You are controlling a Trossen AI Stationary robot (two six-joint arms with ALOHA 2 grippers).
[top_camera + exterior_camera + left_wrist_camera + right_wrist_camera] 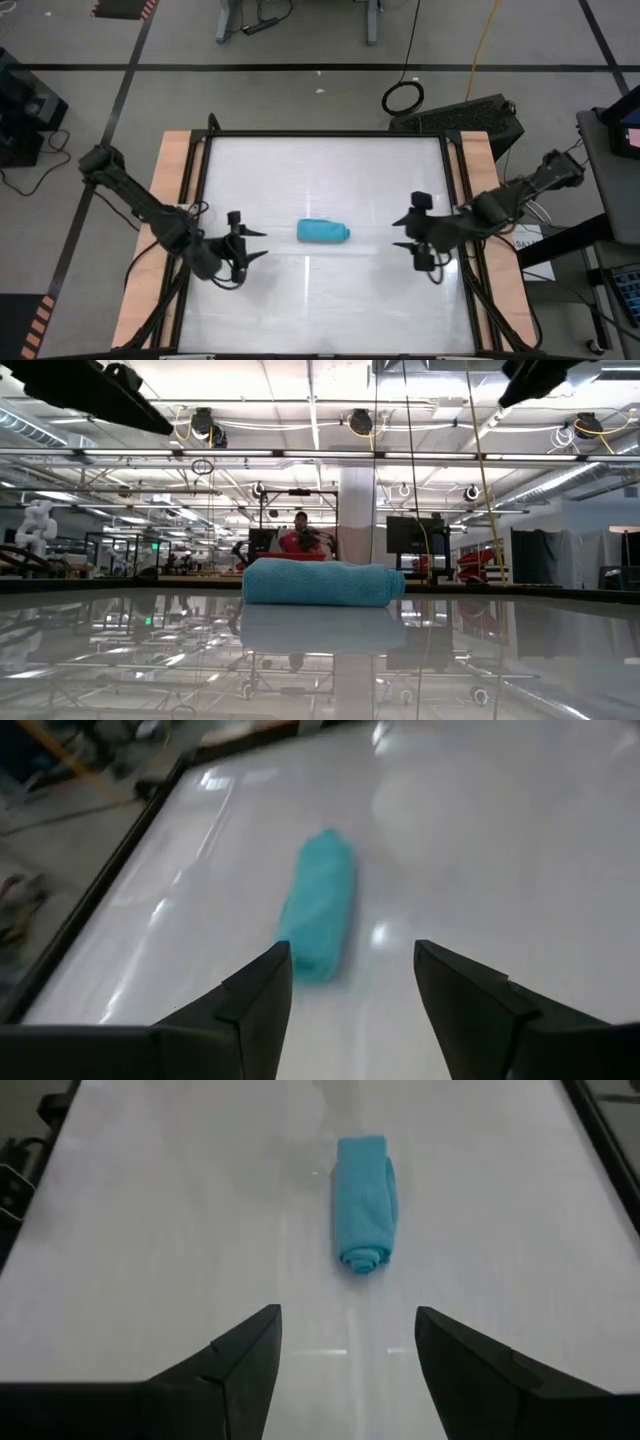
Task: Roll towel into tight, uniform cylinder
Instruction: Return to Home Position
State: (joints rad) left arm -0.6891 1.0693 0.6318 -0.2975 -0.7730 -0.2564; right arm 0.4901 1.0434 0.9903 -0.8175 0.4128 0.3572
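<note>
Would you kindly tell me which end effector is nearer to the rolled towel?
Left, by a little. The left end effector sits open just off one end of the towel; the right end effector, also open, sits slightly farther off the opposite end.

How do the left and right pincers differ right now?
The left pincer sits left of the rolled towel, the right pincer right of it. The right pincer faces the roll's spiral end, the left its other end. Both are open, empty and apart from it.
</note>
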